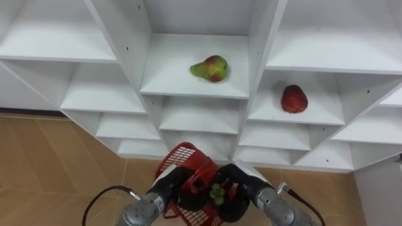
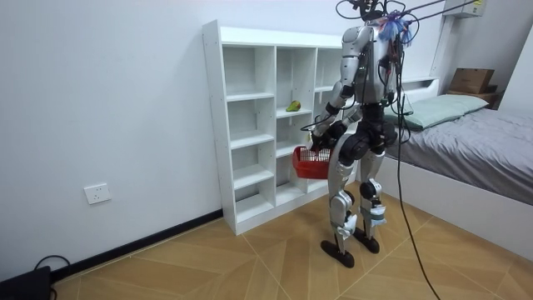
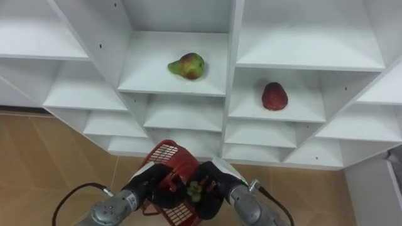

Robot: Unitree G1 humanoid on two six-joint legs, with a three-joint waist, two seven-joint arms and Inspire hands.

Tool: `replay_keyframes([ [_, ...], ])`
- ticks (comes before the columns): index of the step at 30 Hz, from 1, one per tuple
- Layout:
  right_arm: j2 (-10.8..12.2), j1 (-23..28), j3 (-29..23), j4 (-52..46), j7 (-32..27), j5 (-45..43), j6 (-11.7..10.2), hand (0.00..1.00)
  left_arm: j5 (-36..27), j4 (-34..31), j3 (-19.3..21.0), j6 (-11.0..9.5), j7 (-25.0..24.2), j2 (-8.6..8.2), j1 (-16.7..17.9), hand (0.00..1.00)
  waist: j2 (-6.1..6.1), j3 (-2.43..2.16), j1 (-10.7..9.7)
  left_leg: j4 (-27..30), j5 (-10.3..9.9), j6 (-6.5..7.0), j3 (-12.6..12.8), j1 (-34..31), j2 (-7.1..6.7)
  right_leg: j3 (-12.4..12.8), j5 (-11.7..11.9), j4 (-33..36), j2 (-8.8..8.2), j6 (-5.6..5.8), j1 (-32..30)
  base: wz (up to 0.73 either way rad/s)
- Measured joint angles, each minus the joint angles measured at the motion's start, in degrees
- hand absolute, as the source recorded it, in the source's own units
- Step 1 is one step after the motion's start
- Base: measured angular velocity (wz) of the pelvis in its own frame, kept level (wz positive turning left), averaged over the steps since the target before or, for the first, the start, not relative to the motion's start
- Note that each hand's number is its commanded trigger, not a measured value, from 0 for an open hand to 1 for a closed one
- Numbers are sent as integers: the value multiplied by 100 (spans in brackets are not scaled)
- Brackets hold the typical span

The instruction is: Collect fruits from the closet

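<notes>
A green-red pear (image 1: 210, 68) lies on the middle shelf of the white closet (image 1: 125, 37). One compartment to the right and a little lower sits a red strawberry-like fruit (image 1: 294, 99). Low in front of me I hold a red wire basket (image 1: 186, 159); my left hand (image 1: 169, 185) is curled on its rim. My right hand (image 1: 237, 188) is beside it, over the basket, curled round a small bunch of green grapes (image 1: 217, 193). In the room view I stand upright facing the closet (image 2: 250, 125), with the basket (image 2: 312, 162) at hip height.
The other closet compartments in view hold nothing. A wooden floor (image 1: 44, 163) lies below. In the room view a bed (image 2: 466, 142) stands behind me at the room view's right, and a cardboard box (image 2: 470, 80) sits near the wall.
</notes>
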Motion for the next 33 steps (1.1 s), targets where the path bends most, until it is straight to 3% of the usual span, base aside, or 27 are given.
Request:
replay_keyframes([
  [33, 97, 30, 5, 178, 130, 0, 3, 0, -203, 3, -48, 1, -387, -142, -39, 100, 10, -3, -5, 17, 1, 2, 11, 2, 4, 39, 0, 23, -3, 0, -9, 0],
])
